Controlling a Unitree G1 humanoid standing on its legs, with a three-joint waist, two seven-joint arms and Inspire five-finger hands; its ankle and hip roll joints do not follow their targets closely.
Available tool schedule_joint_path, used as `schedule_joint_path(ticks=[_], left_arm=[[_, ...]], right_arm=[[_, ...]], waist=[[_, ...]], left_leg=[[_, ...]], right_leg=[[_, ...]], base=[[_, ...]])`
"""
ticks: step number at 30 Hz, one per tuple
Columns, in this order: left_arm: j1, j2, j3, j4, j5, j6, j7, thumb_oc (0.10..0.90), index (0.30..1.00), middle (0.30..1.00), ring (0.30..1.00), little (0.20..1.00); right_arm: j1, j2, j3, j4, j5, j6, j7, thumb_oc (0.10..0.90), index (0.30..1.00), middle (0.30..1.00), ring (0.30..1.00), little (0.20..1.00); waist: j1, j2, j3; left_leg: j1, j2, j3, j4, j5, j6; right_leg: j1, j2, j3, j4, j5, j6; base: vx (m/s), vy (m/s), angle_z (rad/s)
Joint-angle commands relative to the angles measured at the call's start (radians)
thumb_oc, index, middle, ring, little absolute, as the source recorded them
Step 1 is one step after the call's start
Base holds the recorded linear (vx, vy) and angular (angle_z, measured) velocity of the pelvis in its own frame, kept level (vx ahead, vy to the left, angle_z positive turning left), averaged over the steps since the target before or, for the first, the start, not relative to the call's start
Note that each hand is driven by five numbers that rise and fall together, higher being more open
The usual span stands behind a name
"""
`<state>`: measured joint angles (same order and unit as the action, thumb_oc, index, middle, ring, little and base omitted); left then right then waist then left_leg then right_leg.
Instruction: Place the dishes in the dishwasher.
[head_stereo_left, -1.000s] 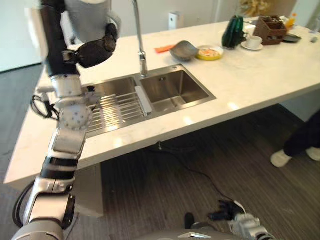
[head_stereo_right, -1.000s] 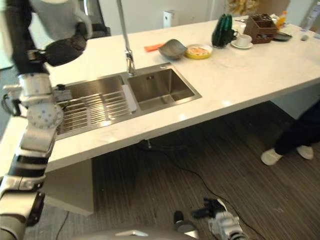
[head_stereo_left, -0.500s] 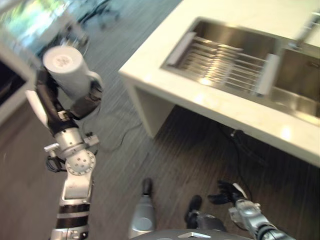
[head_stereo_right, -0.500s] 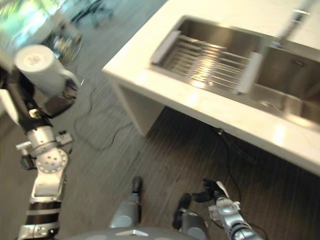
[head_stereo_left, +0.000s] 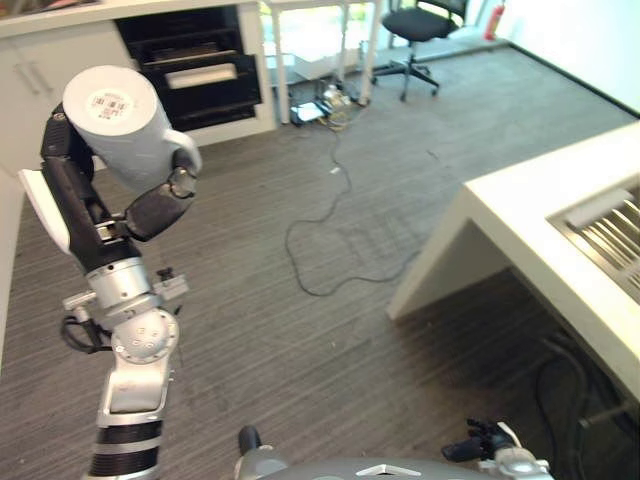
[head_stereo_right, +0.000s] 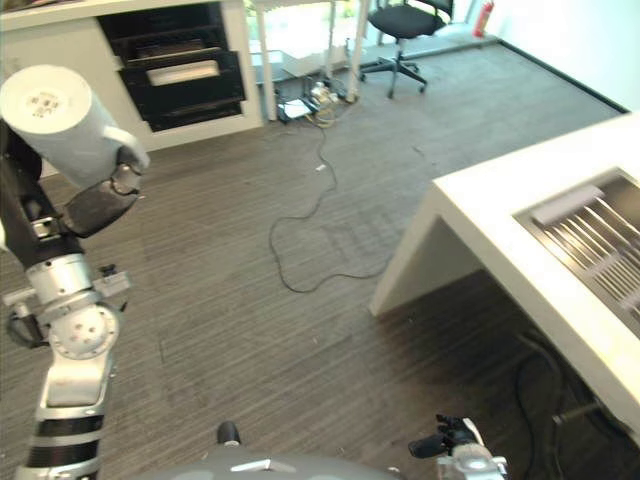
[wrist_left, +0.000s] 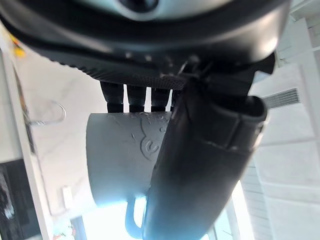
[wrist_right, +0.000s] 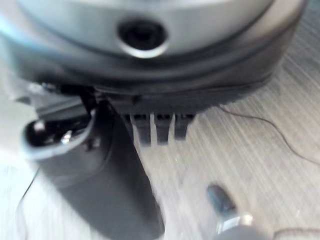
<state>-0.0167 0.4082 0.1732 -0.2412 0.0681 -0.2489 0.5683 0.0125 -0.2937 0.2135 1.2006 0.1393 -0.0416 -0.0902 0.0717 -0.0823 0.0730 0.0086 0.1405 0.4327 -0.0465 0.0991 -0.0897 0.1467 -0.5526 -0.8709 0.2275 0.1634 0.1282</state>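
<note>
My left hand (head_stereo_left: 155, 208) is raised at the left of the head views, shut on a pale grey mug (head_stereo_left: 125, 125). The mug is tipped, its flat base with a sticker turned towards me. In the left wrist view the thumb (wrist_left: 200, 165) lies across the mug (wrist_left: 120, 155), with the fingers behind it and the handle hanging free. A dark open appliance with racks (head_stereo_left: 195, 70) stands under the far counter, well beyond the mug. My right hand (head_stereo_left: 482, 448) hangs low over the floor, its fingers (wrist_right: 157, 130) relaxed and holding nothing.
The white counter's corner (head_stereo_left: 520, 225) juts in from the right, with the sink's drain rack (head_stereo_left: 610, 225) on it. An office chair (head_stereo_left: 420, 25) stands at the back. A black cable (head_stereo_left: 330, 230) lies looped across the grey floor between the counter and the appliance.
The camera has swung left, away from the sink, so the floor and the dark appliance now show. The left hand still holds the mug up; the right hand stays low.
</note>
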Motion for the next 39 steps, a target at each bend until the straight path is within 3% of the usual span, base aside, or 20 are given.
schedule_joint_path(ticks=[1, 2, 3, 4, 6, 7, 12, 13, 15, 19, 24, 29, 31, 32, 35, 37, 38, 39], left_arm=[[-0.123, 0.097, -0.027, -0.141, 0.024, -0.117, 0.014, 0.400, 0.300, 0.300, 0.300, 0.300], [-0.129, 0.102, -0.042, -0.138, 0.025, -0.124, 0.013, 0.400, 0.300, 0.300, 0.300, 0.300], [-0.130, 0.103, -0.041, -0.136, 0.025, -0.125, 0.014, 0.400, 0.300, 0.300, 0.300, 0.300], [-0.160, 0.112, -0.069, -0.113, 0.013, -0.138, 0.006, 0.400, 0.300, 0.300, 0.300, 0.300], [-0.197, 0.102, -0.101, -0.072, -0.018, -0.146, 0.010, 0.400, 0.300, 0.300, 0.300, 0.300], [-0.249, 0.085, -0.160, -0.016, -0.082, -0.156, -0.045, 0.400, 0.300, 0.300, 0.300, 0.300], [-0.188, 0.051, -0.114, -0.046, -0.065, -0.146, -0.017, 0.400, 0.300, 0.300, 0.300, 0.300], [-0.146, 0.068, -0.071, -0.043, -0.043, -0.141, 0.000, 0.400, 0.300, 0.300, 0.300, 0.300], [-0.115, 0.066, -0.054, -0.045, -0.054, -0.139, 0.003, 0.400, 0.300, 0.300, 0.300, 0.300], [-0.087, 0.055, -0.031, -0.060, -0.057, -0.142, 0.023, 0.400, 0.300, 0.300, 0.300, 0.300], [-0.114, 0.023, -0.053, -0.060, -0.056, -0.138, 0.071, 0.400, 0.300, 0.300, 0.300, 0.300], [-0.161, 0.016, -0.107, -0.063, -0.008, -0.120, 0.145, 0.400, 0.300, 0.300, 0.300, 0.300], [-0.167, 0.017, -0.133, -0.076, -0.002, -0.119, 0.146, 0.400, 0.300, 0.300, 0.300, 0.300], [-0.182, 0.066, -0.122, -0.042, 0.143, -0.059, 0.238, 0.400, 0.300, 0.300, 0.300, 0.300], [-0.179, 0.088, -0.097, -0.105, 0.227, -0.087, 0.315, 0.400, 0.300, 0.300, 0.300, 0.300], [-0.181, 0.106, -0.092, -0.140, 0.271, -0.082, 0.322, 0.400, 0.300, 0.300, 0.300, 0.300], [-0.177, 0.114, -0.092, -0.163, 0.270, -0.088, 0.320, 0.400, 0.300, 0.300, 0.300, 0.300], [-0.176, 0.122, -0.090, -0.165, 0.263, -0.084, 0.318, 0.400, 0.300, 0.300, 0.300, 0.300]], right_arm=[[-0.070, 0.052, 0.053, -0.138, 0.046, -0.054, -0.012, 0.800, 0.900, 0.900, 0.900, 0.900], [-0.071, 0.053, 0.062, -0.160, 0.059, -0.063, -0.010, 0.800, 0.900, 0.900, 0.900, 0.900], [-0.071, 0.052, 0.063, -0.161, 0.060, -0.063, -0.010, 0.800, 0.900, 0.900, 0.900, 0.900], [-0.076, 0.043, 0.082, -0.186, 0.088, -0.076, -0.014, 0.800, 0.900, 0.900, 0.900, 0.900], [-0.082, 0.026, 0.096, -0.222, 0.108, -0.082, -0.023, 0.800, 0.900, 0.900, 0.900, 0.900], [-0.056, 0.023, 0.064, -0.087, 0.085, -0.089, -0.024, 0.800, 0.900, 0.900, 0.900, 0.900], [-0.008, 0.088, 0.097, 0.035, -0.039, -0.041, -0.057, 0.800, 0.900, 0.900, 0.900, 0.900], [-0.021, 0.093, 0.122, 0.079, -0.102, -0.015, -0.058, 0.800, 0.900, 0.900, 0.900, 0.900], [-0.011, 0.084, 0.113, 0.080, -0.124, -0.024, -0.068, 0.800, 0.900, 0.900, 0.900, 0.900], [0.009, 0.047, 0.074, 0.027, -0.097, -0.050, -0.085, 0.800, 0.900, 0.900, 0.900, 0.900], [-0.004, 0.056, 0.068, 0.017, -0.050, -0.067, -0.089, 0.800, 0.900, 0.900, 0.900, 0.900], [-0.026, 0.080, 0.081, -0.013, -0.023, -0.086, -0.110, 0.800, 0.900, 0.900, 0.900, 0.900], [-0.024, 0.081, 0.079, -0.025, -0.024, -0.089, -0.114, 0.800, 0.900, 0.900, 0.900, 0.900], [-0.009, 0.080, 0.078, -0.022, -0.032, -0.089, -0.109, 0.800, 0.900, 0.900, 0.900, 0.900], [0.026, 0.083, 0.059, -0.014, -0.016, -0.096, -0.110, 0.800, 0.900, 0.900, 0.900, 0.900], [0.026, 0.088, 0.060, -0.002, -0.011, -0.096, -0.117, 0.800, 0.900, 0.900, 0.900, 0.900], [0.021, 0.091, 0.045, 0.017, 0.000, -0.091, -0.118, 0.800, 0.900, 0.900, 0.900, 0.900], [0.020, 0.101, 0.034, 0.049, 0.013, -0.086, -0.118, 0.800, 0.900, 0.900, 0.900, 0.900]], waist=[[-0.105, 0.005, 0.033], [-0.133, 0.009, 0.045], [-0.131, 0.010, 0.045], [-0.173, 0.013, 0.053], [-0.182, 0.000, 0.055], [-0.161, 0.004, 0.058], [-0.167, 0.011, 0.047], [-0.138, 0.014, 0.040], [-0.129, 0.007, 0.031], [-0.132, -0.014, 0.021], [-0.140, -0.031, 0.011], [-0.186, -0.041, -0.004], [-0.219, -0.043, -0.010], [-0.251, -0.045, -0.013], [-0.322, -0.063, 0.000], [-0.352, -0.082, 0.023], [-0.351, -0.084, 0.041], [-0.324, -0.086, 0.050]], left_leg=[[0.080, 0.027, -0.118, -0.041, -0.133, -0.022], [0.080, 0.013, -0.161, -0.041, -0.134, -0.016], [0.078, 0.016, -0.158, -0.041, -0.130, -0.017], [0.074, -0.016, -0.248, -0.041, -0.129, -0.005], [0.064, -0.051, -0.325, -0.041, -0.129, 0.005], [0.076, -0.070, -0.387, -0.040, -0.114, 0.015], [0.085, -0.080, -0.402, -0.039, -0.134, 0.014], [0.086, -0.070, -0.399, -0.039, -0.131, 0.001], [0.084, -0.063, -0.424, -0.041, -0.128, -0.009], [0.081, -0.047, -0.476, -0.039, -0.124, -0.020], [0.087, -0.049, -0.494, -0.034, -0.132, -0.011], [0.113, -0.058, -0.446, -0.032, -0.148, 0.009], [0.125, -0.067, -0.404, -0.032, -0.147, 0.021], [0.140, -0.075, -0.367, -0.034, -0.155, 0.027], [0.173, -0.085, -0.266, -0.041, -0.186, 0.040], [0.170, -0.091, -0.202, -0.041, -0.192, 0.044], [0.176, -0.084, -0.151, -0.041, -0.201, 0.043], [0.172, -0.074, -0.102, -0.040, -0.191, 0.041]], right_leg=[[-0.161, 0.137, 0.446, -0.090, -0.009, 0.103], [-0.175, 0.205, 0.568, -0.109, -0.060, 0.100], [-0.180, 0.208, 0.571, -0.106, -0.059, 0.096], [-0.196, 0.350, 0.759, -0.145, -0.149, 0.059], [-0.206, 0.412, 0.847, -0.177, -0.158, 0.032], [-0.180, 0.396, 0.816, -0.142, -0.164, 0.024], [-0.115, 0.372, 0.751, -0.199, -0.167, 0.028], [-0.088, 0.364, 0.707, -0.226, -0.159, 0.030], [-0.053, 0.371, 0.680, -0.250, -0.165, 0.028], [-0.024, 0.379, 0.642, -0.242, -0.192, 0.019], [-0.016, 0.378, 0.636, -0.220, -0.200, 0.018], [-0.039, 0.369, 0.704, -0.189, -0.177, 0.031], [-0.067, 0.361, 0.758, -0.181, -0.139, 0.039], [-0.093, 0.361, 0.810, -0.181, -0.114, 0.048], [-0.168, 0.373, 0.924, -0.208, -0.042, 0.080], [-0.240, 0.384, 0.981, -0.237, 0.049, 0.117], [-0.287, 0.385, 0.924, -0.248, 0.093, 0.129], [-0.314, 0.396, 0.811, -0.259, 0.084, 0.121]], base=[[0.15, 0.254, 1.21], [0.13, 0.245, 2.02], [0.21, 0.210, 1.49], [0.25, 0.125, 0.73], [0.32, 0.048, 0.94], [0.26, -0.044, 2.32], [0.11, -0.042, 1.41], [0.11, -0.050, 0.11], [0.15, -0.101, 0.32], [0.10, -0.092, 0.61], [0.04, -0.018, 0.19], [-0.01, 0.081, -0.15], [-0.08, 0.152, 0.03], [-0.09, 0.220, -0.01], [-0.18, 0.199, -0.04], [-0.25, 0.169, -0.07], [-0.26, 0.169, -0.04], [-0.38, 0.093, -0.04]])
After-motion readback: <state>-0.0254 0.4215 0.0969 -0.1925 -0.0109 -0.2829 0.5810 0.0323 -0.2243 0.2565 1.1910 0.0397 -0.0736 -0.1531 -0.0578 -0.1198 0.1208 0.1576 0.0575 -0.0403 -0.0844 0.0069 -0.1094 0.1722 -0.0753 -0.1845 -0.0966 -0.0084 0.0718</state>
